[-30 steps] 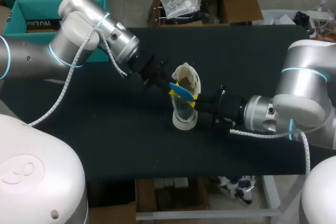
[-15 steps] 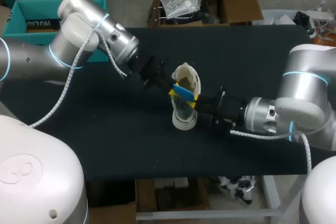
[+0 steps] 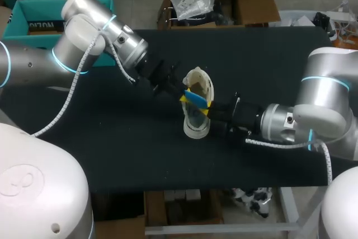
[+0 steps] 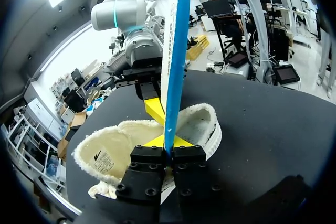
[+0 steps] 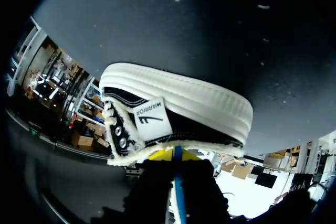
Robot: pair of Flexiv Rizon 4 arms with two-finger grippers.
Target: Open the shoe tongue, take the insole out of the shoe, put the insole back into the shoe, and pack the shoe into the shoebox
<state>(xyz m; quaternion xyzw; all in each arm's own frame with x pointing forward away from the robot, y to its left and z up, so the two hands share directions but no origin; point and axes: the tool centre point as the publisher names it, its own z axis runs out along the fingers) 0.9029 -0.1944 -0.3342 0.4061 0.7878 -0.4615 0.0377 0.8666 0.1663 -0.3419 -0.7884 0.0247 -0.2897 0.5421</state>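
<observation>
Our left end effector (image 4: 168, 141) is clenched on 1 end of the blue insole (image 4: 173, 51). The insole's long axis runs rightward over the shoe (image 3: 197, 130), mid-table (image 3: 112, 138), toward our right end effector (image 3: 208, 106). That one sits at the shoe's right rim, clenched on the insole's other end.

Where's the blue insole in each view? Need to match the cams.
Head view: blue insole slants over the white fleece-lined shoe, between left gripper and right gripper.
Left wrist view: upright, pinched in the left gripper, shoe ahead of it.
Right wrist view: thin edge-on sliver at the right gripper, this side of the shoe's wall.
Shared landmark: the shoe.
</observation>
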